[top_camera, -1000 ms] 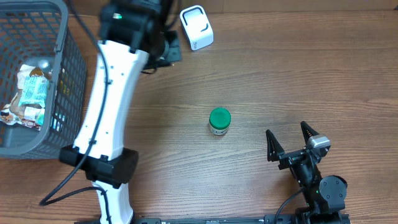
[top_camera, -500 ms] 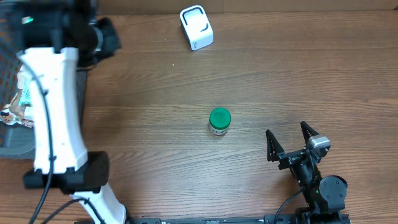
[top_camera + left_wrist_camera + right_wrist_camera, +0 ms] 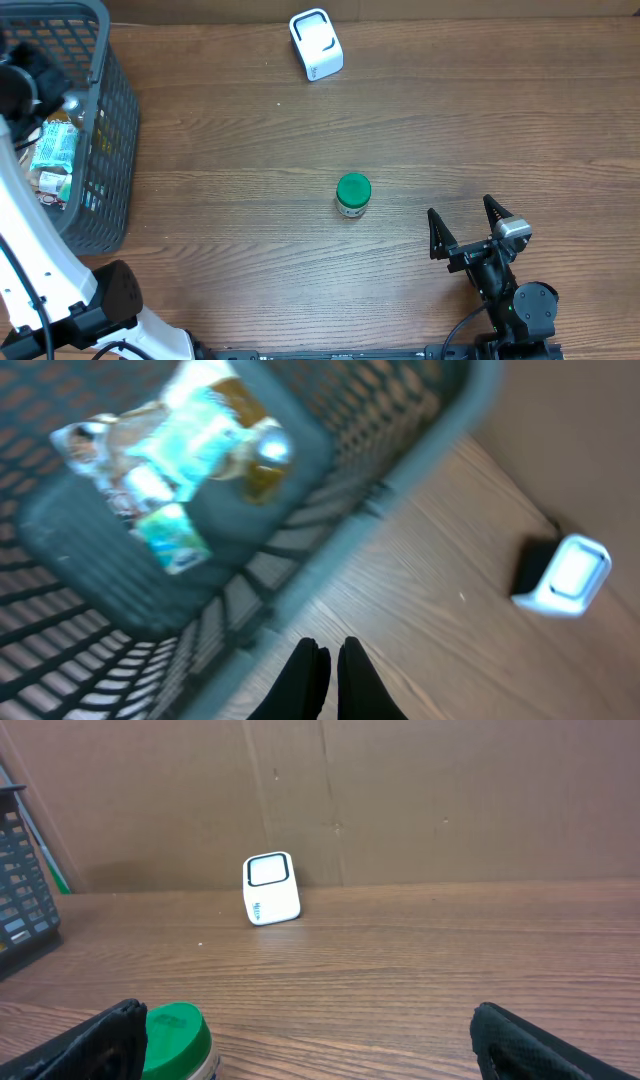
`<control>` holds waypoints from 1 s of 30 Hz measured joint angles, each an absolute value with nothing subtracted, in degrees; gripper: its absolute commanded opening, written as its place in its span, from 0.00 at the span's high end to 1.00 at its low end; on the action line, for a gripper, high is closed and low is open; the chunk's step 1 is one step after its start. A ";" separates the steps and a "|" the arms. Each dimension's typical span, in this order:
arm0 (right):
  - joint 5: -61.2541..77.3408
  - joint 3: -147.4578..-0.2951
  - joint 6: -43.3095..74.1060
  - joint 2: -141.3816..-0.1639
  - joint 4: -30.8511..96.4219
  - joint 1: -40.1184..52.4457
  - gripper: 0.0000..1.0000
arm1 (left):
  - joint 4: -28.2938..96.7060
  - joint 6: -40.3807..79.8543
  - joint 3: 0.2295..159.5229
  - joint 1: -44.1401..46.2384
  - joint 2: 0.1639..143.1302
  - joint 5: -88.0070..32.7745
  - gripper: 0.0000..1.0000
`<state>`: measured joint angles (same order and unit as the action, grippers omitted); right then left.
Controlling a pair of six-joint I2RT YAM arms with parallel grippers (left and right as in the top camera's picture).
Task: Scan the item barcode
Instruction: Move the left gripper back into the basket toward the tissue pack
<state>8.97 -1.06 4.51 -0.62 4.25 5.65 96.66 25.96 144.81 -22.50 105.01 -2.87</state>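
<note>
left gripper (image 3: 327,665) pinched together, empty, above basket (image 3: 112,125) | right gripper (image 3: 460,207) spread wide, idle | jar (image 3: 353,193) mid-table, packets (image 3: 52,150) in basket | tip: spread fingers before dipping, take one packet, barcode toward scanner (image 3: 316,44)

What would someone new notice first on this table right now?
The green-lidded jar standing alone mid-table, and the white scanner at the far edge. At the left, the grey basket holds packets, with the left gripper shut above it; the right gripper sits open at the near right.
</note>
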 measured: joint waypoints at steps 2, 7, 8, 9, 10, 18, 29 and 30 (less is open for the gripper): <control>8.97 -1.06 4.49 -0.62 4.27 5.67 0.00 | 96.66 27.09 144.81 -24.56 105.01 -2.04 0.96; 8.97 -1.06 4.51 -0.62 4.25 5.65 0.00 | 96.66 28.82 144.68 -27.90 105.01 1.08 0.95; 8.97 -1.06 4.49 -0.62 4.27 5.65 0.00 | 96.66 29.06 144.51 -28.23 105.01 1.89 0.95; 8.97 -1.06 4.49 -0.62 4.25 5.65 0.00 | 96.68 29.41 144.33 -28.29 105.01 2.70 0.93; 8.97 -1.06 4.47 -0.62 4.27 5.65 0.00 | 96.64 29.78 143.92 -28.47 105.01 3.51 0.89; 8.97 -1.06 4.51 -0.62 4.23 5.65 0.00 | 96.05 35.64 137.27 -28.56 105.01 10.35 0.62; 8.97 -1.06 4.49 -0.62 4.27 5.65 0.00 | 89.17 37.78 124.75 -28.67 105.01 12.71 0.43; 8.97 -1.06 4.49 -0.62 4.29 5.65 0.00 | 88.18 37.87 123.28 -28.69 105.01 12.71 0.43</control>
